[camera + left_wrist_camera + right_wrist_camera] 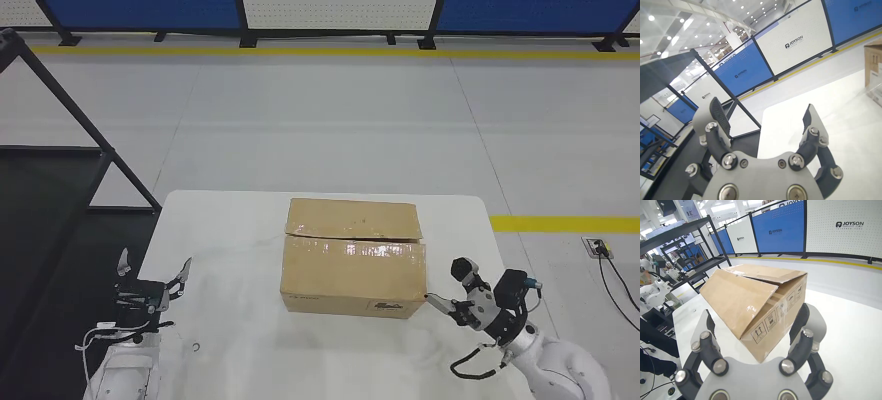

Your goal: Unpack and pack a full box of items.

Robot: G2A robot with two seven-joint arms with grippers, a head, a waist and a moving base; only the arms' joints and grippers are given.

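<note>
1 cardboard box (352, 260): centre of the top view, standing on the white table (230, 230). Its 2 top flaps are folded over but not flat, with a gap at the seam.
Right gripper (756, 311): lower right of the top view, just beside the box's near corner, pincer wide and empty.
Left gripper (154, 268): lower left, at the table's edge, well apart from the box, pincer wide and empty.
1 black shelf rack (60, 200): left edge.
Blue and white panels (340, 12): top edge.

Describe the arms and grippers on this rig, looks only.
Both arms are glossy white shells: left arm, right arm. The left gripper and right gripper match: silver metal plates, black linkages, round silver bolts, ribbed black pads. A black cable loops by the right wrist.
</note>
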